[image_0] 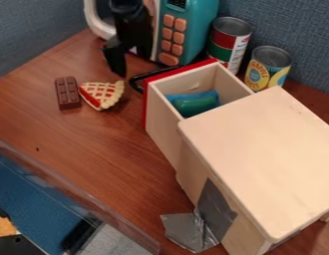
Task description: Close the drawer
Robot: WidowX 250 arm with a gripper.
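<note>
Clearly, the drawer (162,127) juts from the wooden cabinet (260,154) toward the table's (114,144) far corner, its handle (133,82) facing the gripper (118,62), whose opening and any hold cannot be told.

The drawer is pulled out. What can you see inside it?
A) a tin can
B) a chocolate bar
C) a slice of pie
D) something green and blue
D, because a green and blue thing lies inside the open drawer.
</note>
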